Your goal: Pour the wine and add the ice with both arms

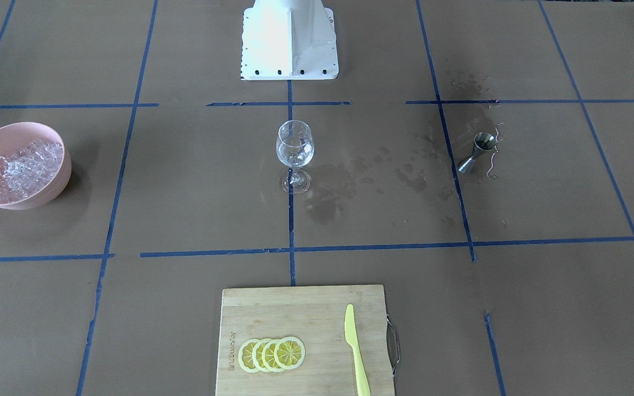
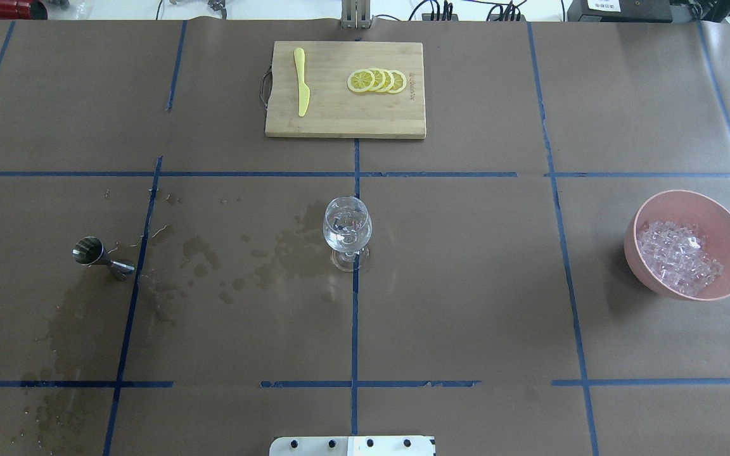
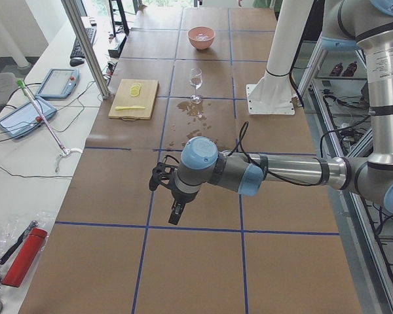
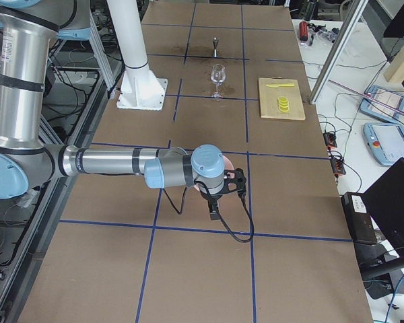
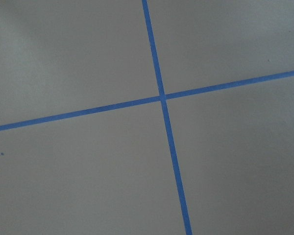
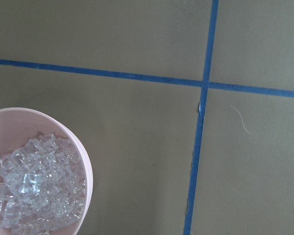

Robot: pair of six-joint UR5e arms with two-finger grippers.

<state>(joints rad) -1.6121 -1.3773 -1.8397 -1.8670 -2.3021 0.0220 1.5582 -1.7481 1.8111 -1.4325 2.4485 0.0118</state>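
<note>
The left fingers (image 3: 175,214) hang over the tabletop (image 3: 203,261). The right fingers (image 4: 214,214) hang just beside the pink bowl (image 2: 723,221) of ice (image 2: 678,256). Both pairs are wide open. Well apart from both pairs, the wine (image 2: 346,237) sits in the stemmed glass (image 2: 347,215), with a steel jigger (image 2: 96,253) on the left fingers' side of it.

bowl (image 2: 720,218): we are seeing pale pink
ice (image 2: 678,256): glinting whitish-clear
table paper (image 2: 466,285): brown, blue-gridded
knife (image 2: 301,82): yellow
</note>
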